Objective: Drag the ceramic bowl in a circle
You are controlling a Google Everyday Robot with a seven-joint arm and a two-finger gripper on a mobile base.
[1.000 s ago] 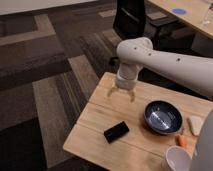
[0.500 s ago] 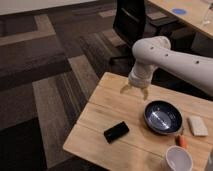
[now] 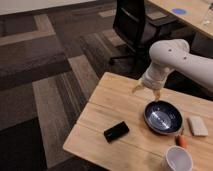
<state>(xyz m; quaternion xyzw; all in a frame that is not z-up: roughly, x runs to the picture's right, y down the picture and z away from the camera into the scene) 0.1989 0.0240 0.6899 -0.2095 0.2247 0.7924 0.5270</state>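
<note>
The gripper (image 3: 146, 92) is observed over the wooden table (image 3: 107, 107), fingers spread apart, nothing held. The ceramic bowl (image 3: 163, 118) is found just beside it, toward the white cup (image 3: 177, 160).

No text can be read anywhere.

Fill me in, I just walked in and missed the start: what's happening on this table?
The robot's arm reaches over the wooden table; its gripper hovers open well above the far rim of the dark blue ceramic bowl, apparently not touching it. A black phone lies left of the bowl in this view, a white cup nearer the front edge.
</note>
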